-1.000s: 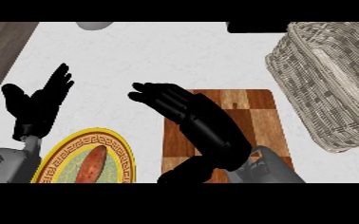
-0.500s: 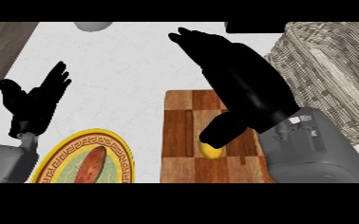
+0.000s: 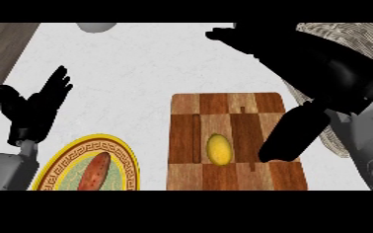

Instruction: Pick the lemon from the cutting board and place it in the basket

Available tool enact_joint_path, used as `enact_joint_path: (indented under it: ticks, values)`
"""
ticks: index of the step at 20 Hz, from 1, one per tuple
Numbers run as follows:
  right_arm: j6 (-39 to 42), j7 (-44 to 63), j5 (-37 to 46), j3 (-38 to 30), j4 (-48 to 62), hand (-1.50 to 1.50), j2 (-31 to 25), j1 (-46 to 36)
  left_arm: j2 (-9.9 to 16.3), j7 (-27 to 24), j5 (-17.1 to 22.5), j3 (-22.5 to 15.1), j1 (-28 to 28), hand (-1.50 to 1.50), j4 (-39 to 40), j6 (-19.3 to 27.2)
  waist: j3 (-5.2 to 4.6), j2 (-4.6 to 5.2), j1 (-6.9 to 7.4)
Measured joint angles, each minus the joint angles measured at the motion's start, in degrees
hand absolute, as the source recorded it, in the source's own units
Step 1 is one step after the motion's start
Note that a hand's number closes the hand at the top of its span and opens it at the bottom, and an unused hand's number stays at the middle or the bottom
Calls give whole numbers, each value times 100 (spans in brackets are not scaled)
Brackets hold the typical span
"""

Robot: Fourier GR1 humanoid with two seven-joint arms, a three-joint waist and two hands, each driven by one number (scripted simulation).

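Bright, even light; shadows faint; no glare.

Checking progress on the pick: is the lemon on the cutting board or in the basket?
On the board. The lemon lies on the cutting board, uncovered; the right hand is open above, not touching it.

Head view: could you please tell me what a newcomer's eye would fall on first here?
The large black right hand fills the upper right, fingers straight, its thumb hanging over the wooden cutting board. The yellow lemon lies free on the board, left of the thumb. At the left edge the left hand rests open, above a yellow-rimmed plate; the woven basket shows partly behind the right hand.
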Motion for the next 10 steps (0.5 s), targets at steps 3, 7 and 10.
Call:
enact_joint_path:
  ticks: [3,7,10]
  values:
    - [83,44,-694,-334,-290,-150,-325,326,-21,141,-46,6,26,0,-172,25,4,4,7]
    - [104,5,-1079,-712,-805,-150,-623,867,-80,160,-166,78,-33,0,-160,-21,6,20,25]
    - [102,-144,-960,-890,-1219,-150,-593,1414,-167,137,-217,149,18,0,-168,-93,8,30,48]
